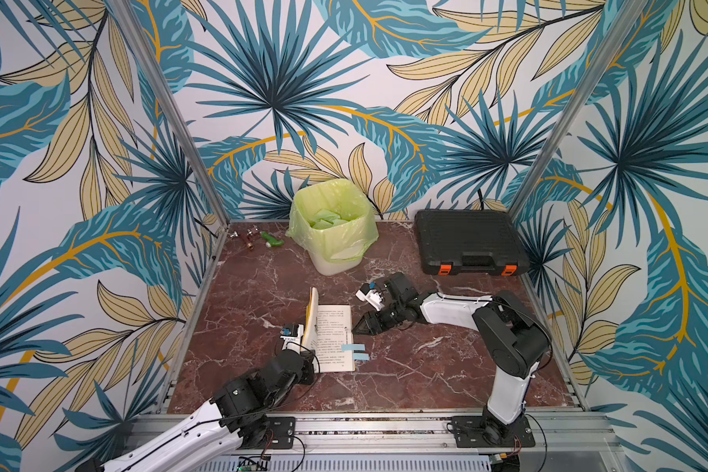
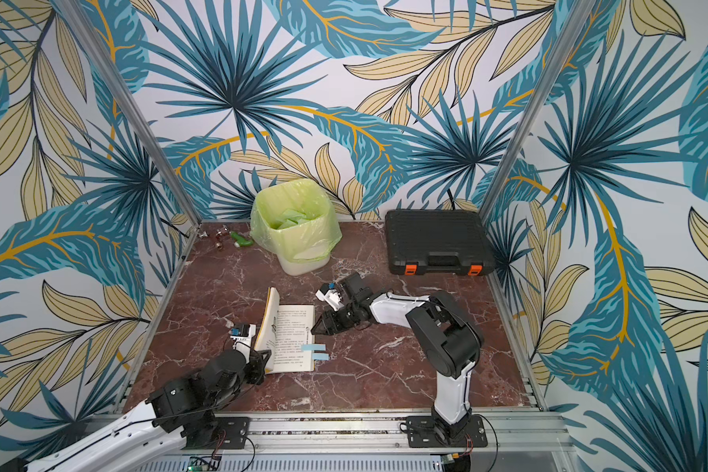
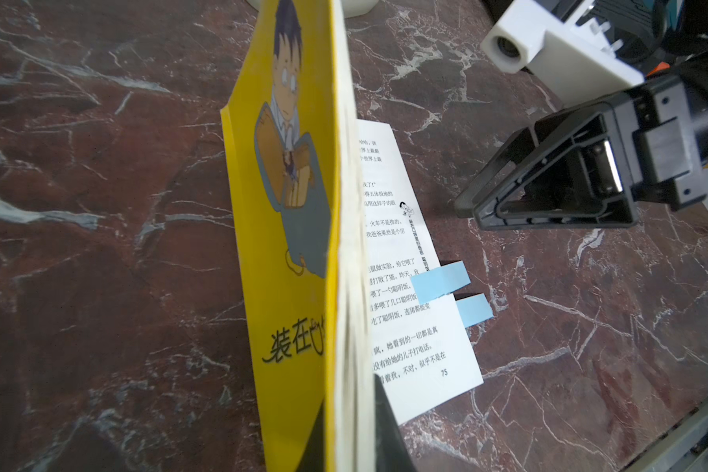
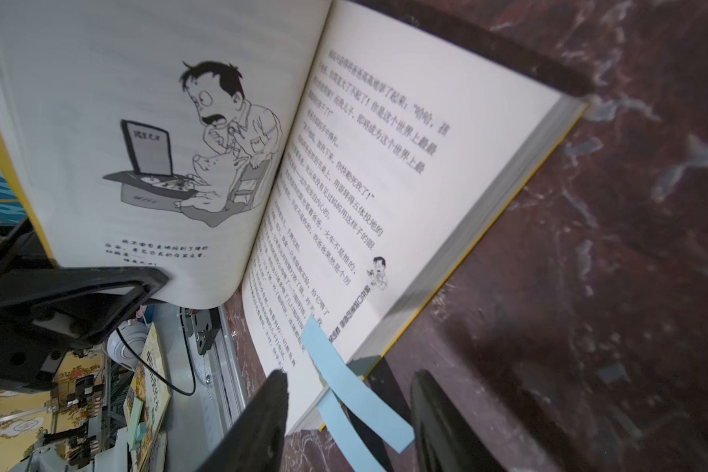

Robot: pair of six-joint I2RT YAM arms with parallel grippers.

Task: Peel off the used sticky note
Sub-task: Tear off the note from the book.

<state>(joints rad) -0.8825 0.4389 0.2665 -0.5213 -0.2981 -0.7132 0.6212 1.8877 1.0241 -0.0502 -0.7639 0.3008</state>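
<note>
Jaws of right gripper stand apart, nothing in them; tips sit low over the table, just beside the right edge of the book at centre frame in both top views, not touching it. Right wrist view shows the sticky note lined up with the gap between the fingers, near but not yet gripped. Note is blue, stuck on the open text page, with its free end overhanging the fore edge below the gripper in frame. Left gripper is clamped on the yellow cover and front leaves, holding them upright. Judged purpose: keep the page exposed and the book anchored against the pull. Second blue tab lies just beside the first, from a lower page, and could be caught with it. Otherwise the path looks clear. Lined bin sits above the book in frame, black case upper right, small fittings upper left, all well apart.
</note>
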